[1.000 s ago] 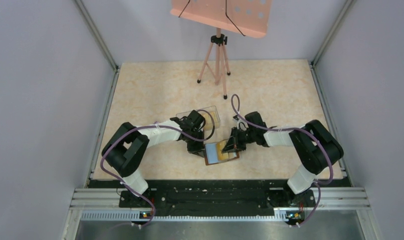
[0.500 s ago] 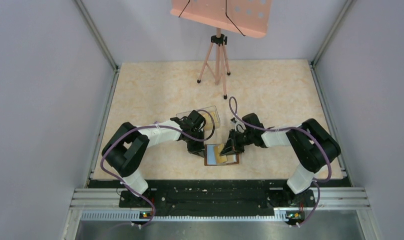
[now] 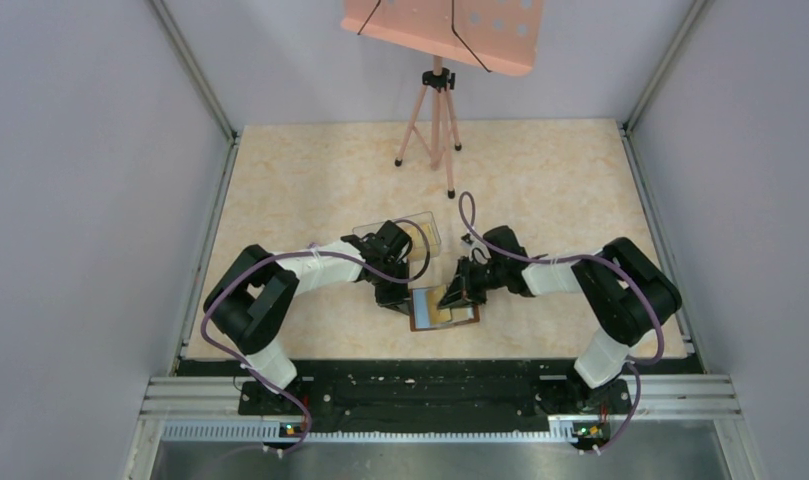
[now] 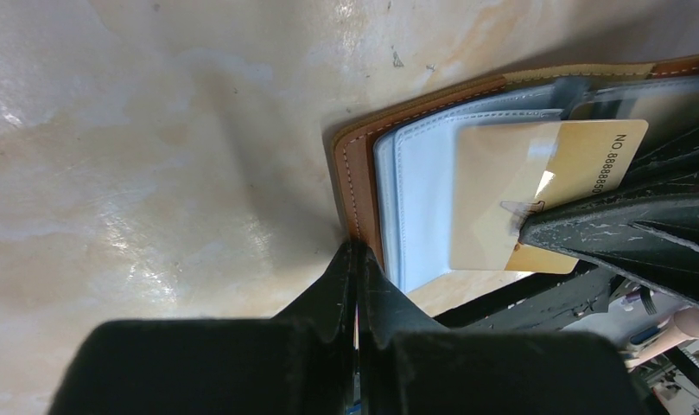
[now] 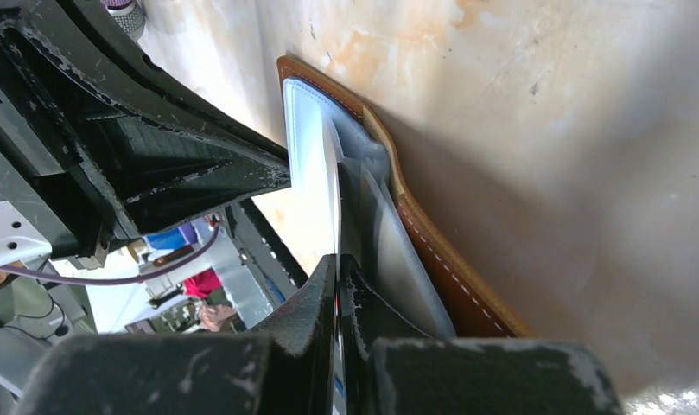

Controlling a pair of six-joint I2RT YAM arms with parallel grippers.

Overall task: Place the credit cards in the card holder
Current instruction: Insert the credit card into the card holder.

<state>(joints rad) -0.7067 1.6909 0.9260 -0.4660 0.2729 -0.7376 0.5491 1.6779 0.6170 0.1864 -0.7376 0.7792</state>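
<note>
The card holder lies open near the front edge of the desk, with the left pincer shut and touching its left edge. From the right, the right pincer clamps a gold credit card that sits partway into a pocket, long axis running front to back.

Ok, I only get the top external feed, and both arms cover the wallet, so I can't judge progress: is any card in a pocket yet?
Observer: Partly. The left wrist view shows a gold card partway under a clear pocket of the open brown wallet.
Operator: What's holding the card?
Observer: The right end effector, shut on the card's edge.
Operator: And the left arm?
Observer: The left end effector is shut, with its tips against the wallet's leather edge.
</note>
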